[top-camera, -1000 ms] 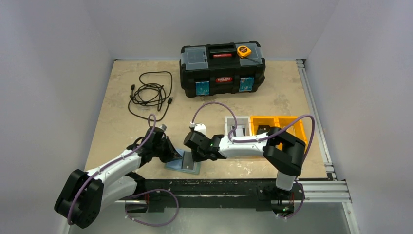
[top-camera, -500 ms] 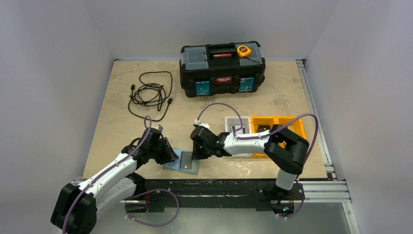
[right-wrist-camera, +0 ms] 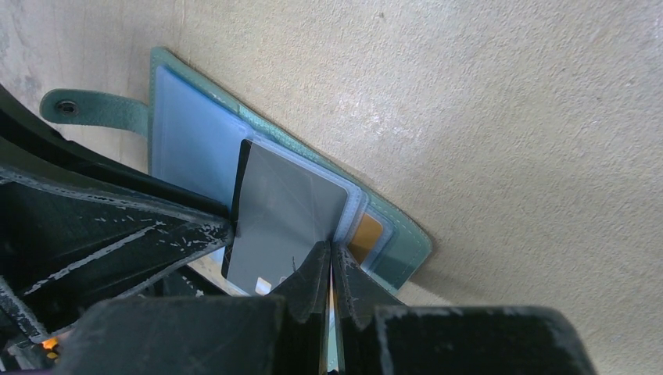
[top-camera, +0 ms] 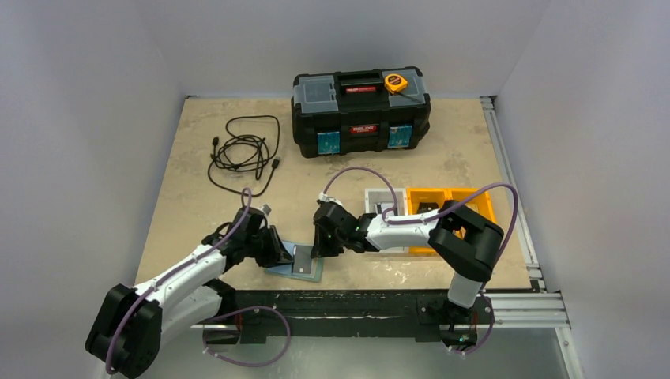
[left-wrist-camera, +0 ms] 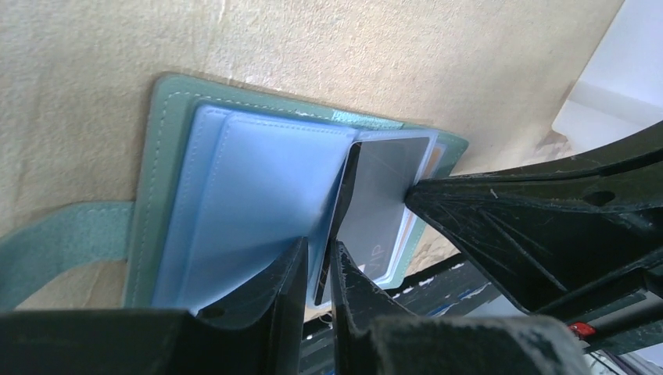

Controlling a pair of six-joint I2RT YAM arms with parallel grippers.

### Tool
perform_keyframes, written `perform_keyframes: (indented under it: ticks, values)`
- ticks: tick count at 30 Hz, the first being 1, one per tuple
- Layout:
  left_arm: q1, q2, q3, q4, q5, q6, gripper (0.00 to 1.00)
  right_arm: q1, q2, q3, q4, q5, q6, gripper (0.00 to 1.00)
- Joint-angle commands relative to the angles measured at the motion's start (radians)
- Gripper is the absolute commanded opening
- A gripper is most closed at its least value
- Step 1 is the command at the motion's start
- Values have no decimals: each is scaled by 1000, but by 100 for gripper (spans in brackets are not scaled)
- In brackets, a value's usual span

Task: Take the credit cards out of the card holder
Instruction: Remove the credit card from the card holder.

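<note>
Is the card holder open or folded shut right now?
Open. The card holder lies spread on the table, pale blue pockets facing up, a dark card showing.

Left end effector [top-camera: 282,254] and right end effector [top-camera: 317,250] crowd the card holder [top-camera: 305,268]; tabletop [top-camera: 190,178] beyond is open.

both arms reach low toward each other; left gripper [left-wrist-camera: 319,273] jaws nearly together; right gripper [right-wrist-camera: 329,273] closed.

We see the card holder [top-camera: 280,267], a teal-green bifold w/ pale blue pockets, lying open flat nr the bench [top-camera: 197,174] front edge, tab out sideways. Black card [right-wrist-camera: 281,211] sticks partway out, glare-grey. Tan-orange card [right-wrist-camera: 366,237] is tucked under it, only a corner showing.
</note>
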Motion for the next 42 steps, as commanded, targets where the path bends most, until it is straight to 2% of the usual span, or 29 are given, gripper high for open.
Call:
perform_keyframes:
  ticks: [1,12,15,28,42]
  values:
    - [5,19,-24,120,53,-35,16,-6,102,-75,-137,106,-44,0]
    - [5,68,-29,162,60,-40,11,-5,99,-90,-121,103,-42,0]
    - [5,67,-31,158,49,-44,0,-6,100,-92,-121,103,-42,0]
    - [7,-28,-30,90,9,-64,0,-56,63,-164,-109,117,-46,0]
    - [9,-68,-40,28,-50,-38,0,-61,66,-169,-117,130,-47,0]
